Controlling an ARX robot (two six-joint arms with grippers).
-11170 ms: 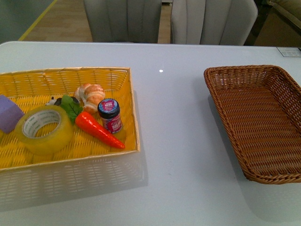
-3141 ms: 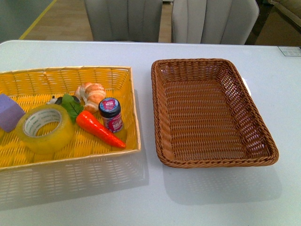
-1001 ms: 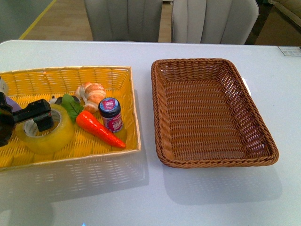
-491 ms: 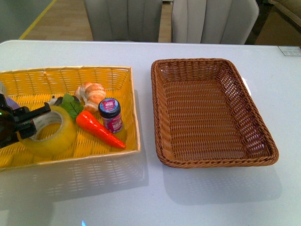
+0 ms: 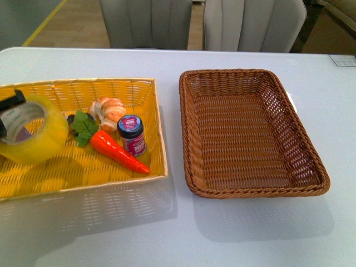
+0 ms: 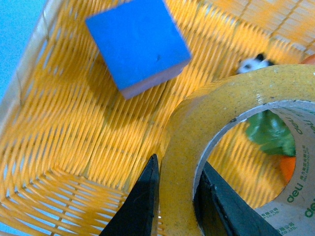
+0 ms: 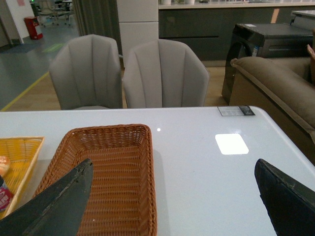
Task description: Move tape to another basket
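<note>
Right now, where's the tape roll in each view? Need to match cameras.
Front view: tape roll at far left, over the yellow basket.
Left wrist view: tape roll large in the foreground, between the left gripper's fingers.
Right wrist view: not in it.
Shared landmark: the yellow basket, in all three.

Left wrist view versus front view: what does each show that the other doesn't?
Only the left wrist view: the left claw pinching the tape by its wall, one finger inside the roll and one outside, and the blue block in plain sight. Only the front view: the empty brown basket and the jar. Both: the tape and the yellow basket.
</note>
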